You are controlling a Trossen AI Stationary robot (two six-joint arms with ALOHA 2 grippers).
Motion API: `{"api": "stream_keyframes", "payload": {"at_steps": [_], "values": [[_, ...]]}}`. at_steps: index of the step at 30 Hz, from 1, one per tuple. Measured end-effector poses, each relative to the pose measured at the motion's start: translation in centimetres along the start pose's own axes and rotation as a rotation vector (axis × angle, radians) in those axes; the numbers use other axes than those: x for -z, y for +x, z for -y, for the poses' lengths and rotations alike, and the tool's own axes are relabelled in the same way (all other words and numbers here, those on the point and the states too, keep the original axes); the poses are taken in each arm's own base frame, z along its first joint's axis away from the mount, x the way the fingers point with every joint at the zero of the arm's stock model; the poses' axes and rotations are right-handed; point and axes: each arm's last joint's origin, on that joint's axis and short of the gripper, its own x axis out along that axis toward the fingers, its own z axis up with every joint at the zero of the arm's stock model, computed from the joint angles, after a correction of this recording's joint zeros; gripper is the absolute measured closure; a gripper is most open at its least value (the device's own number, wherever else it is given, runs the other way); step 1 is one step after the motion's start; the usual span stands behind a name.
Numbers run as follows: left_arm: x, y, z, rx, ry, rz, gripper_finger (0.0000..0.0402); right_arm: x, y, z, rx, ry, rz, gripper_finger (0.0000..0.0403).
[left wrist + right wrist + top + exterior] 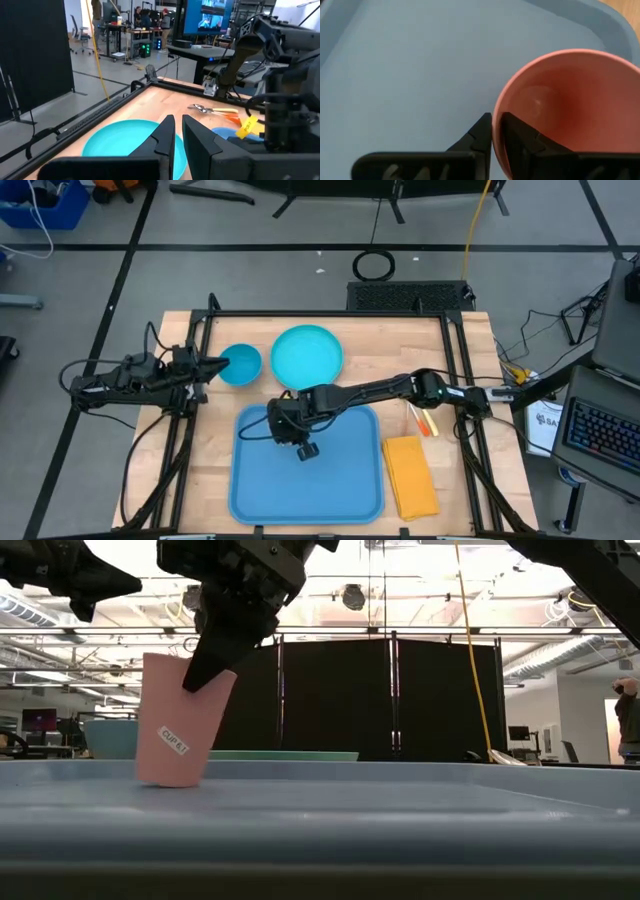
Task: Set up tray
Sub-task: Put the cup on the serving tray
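The blue tray (340,480) lies on the near half of the wooden table. A pink paper cup (183,725) with a small white label stands tilted on the tray's far left part. In the high view it is hidden under my right gripper (305,448), which is shut on the cup (570,107) from above. My left gripper (222,364) waits at the table's left side, fingers shut (178,131), pointing at the small blue bowl (241,364) and touching nothing. My right gripper (495,131) pinches the cup's rim (496,117), one finger inside the cup and one outside. The fingers (205,670) come down from above at a slant. The cup leans to one side with its base (170,780) down at the tray's floor.
A round cyan plate (307,355) lies beyond the tray, next to the small blue bowl. A folded yellow napkin (410,475) lies right of the tray, with orange-handled cutlery (425,421) just beyond it. Most of the tray's floor is bare.
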Motion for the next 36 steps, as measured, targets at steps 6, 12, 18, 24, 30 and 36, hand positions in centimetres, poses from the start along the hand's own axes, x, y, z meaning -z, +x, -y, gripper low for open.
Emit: {"api": "stream_keyframes", "payload": {"at_steps": [6,12,18,24,30,36], "values": [[-0.1,0.0,0.0,0.001,-0.005,0.007,0.0366,-0.2,0.1,0.1,0.009,-0.006,0.019,0.0345],[-0.1,0.0,0.0,0.001,-0.009,0.006,0.0366,-0.3,0.0,0.1,0.013,-0.031,0.033,0.0333],[0.0,0.0,0.0,0.001,-0.003,0.003,0.0366,-0.9,-0.7,0.0,0.024,-0.043,0.077,0.0332],[0.2,0.0,0.0,-0.002,0.007,-0.018,0.0366,-1.6,-1.7,-0.1,0.045,-0.071,0.138,0.0332],[0.5,0.0,-0.1,-0.006,0.016,-0.045,0.0366,-2.2,-3.6,-0.6,0.114,-0.066,0.154,0.0332],[0.5,0.0,-0.1,-0.006,0.016,-0.048,0.0366,-2.6,-5.2,-1.9,0.169,-0.038,0.145,0.0333]]}}
